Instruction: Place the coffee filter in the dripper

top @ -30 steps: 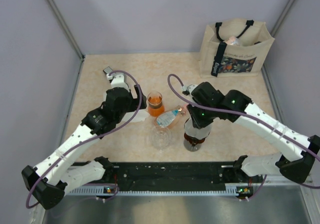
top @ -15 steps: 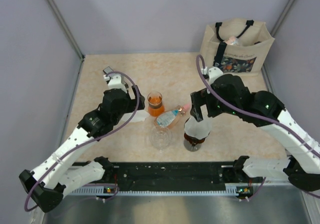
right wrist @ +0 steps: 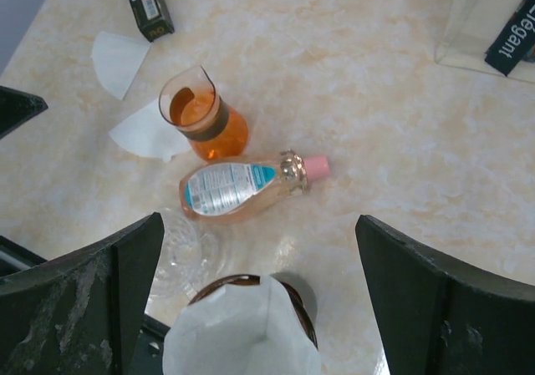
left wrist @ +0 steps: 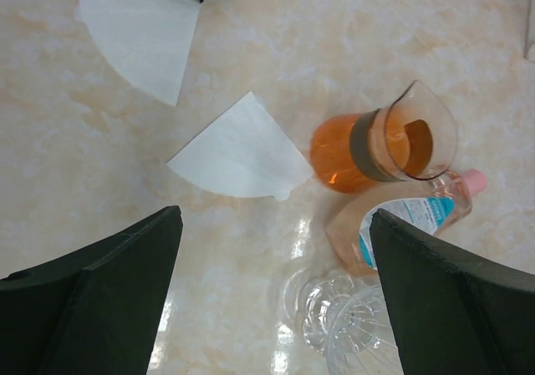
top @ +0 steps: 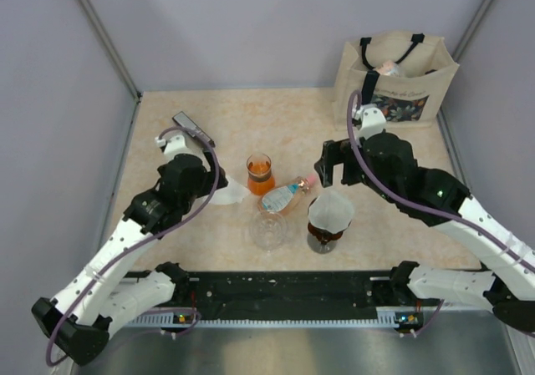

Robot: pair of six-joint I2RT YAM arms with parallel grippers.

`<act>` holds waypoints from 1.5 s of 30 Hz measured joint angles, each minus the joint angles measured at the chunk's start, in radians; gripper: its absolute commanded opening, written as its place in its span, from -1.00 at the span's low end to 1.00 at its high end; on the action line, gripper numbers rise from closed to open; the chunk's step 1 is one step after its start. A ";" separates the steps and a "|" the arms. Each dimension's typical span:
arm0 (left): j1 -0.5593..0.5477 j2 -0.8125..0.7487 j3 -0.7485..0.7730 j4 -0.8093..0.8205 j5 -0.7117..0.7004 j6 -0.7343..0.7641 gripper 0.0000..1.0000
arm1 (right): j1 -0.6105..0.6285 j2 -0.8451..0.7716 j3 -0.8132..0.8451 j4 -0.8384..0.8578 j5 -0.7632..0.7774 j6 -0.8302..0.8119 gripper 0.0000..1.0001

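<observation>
Backing off toward the far side, the right pincer (right wrist: 257,219) is hanging spread and empty, while the coffee filter (top: 331,210) is sitting in the dripper (top: 322,241). It should probably be withdrawing clear without brushing the paper.

top: fixed, high, whole table (top: 276,116) | left wrist: near, straight down, left of orange jug (left wrist: 344,154) | right wrist: higher, right of jug | all share jug
</observation>
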 measured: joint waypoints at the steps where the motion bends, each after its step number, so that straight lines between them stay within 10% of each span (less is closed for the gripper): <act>1: 0.034 -0.009 -0.016 -0.008 0.017 -0.012 0.98 | 0.000 0.002 -0.006 0.021 0.003 -0.003 0.98; 12: 0.366 -0.002 -0.138 -0.041 0.272 -0.068 0.98 | -0.003 0.170 -0.023 0.214 -0.099 -0.075 0.86; 23: 0.372 0.047 -0.164 -0.040 0.357 -0.075 0.98 | 0.015 0.404 0.004 0.216 -0.454 -0.193 0.58; 45: 0.373 0.014 -0.167 -0.041 0.364 -0.075 0.98 | 0.347 0.658 0.064 -0.022 -0.253 -0.199 0.53</act>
